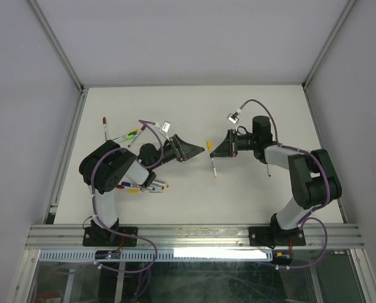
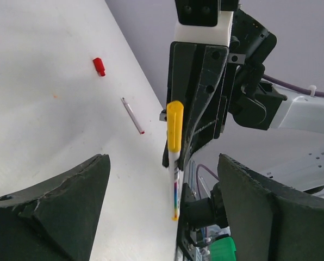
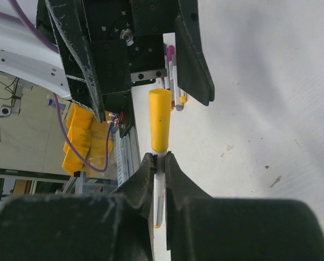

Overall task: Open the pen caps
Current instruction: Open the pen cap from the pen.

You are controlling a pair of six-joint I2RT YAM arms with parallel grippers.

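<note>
A pen with a white barrel (image 3: 161, 187) and a yellow pen cap (image 3: 160, 119) hangs above the table. My right gripper (image 3: 160, 159) is shut on the barrel just below the cap; the cap is still on. In the top view the right gripper (image 1: 214, 151) holds this pen (image 1: 213, 165) at mid-table. My left gripper (image 1: 197, 151) faces it from the left, open, its fingers (image 2: 69, 206) spread wide, with the yellow cap (image 2: 174, 125) ahead of them and untouched. The left gripper's fingers (image 3: 193, 60) flank the cap's far end in the right wrist view.
Capped pens lie in a bunch (image 1: 130, 135) behind the left arm and another bunch (image 1: 147, 186) beside it; a red-capped pen (image 1: 104, 127) lies far left. A loose red cap (image 2: 99, 66) and an uncapped pen (image 2: 132, 115) rest on the white table (image 1: 194, 107).
</note>
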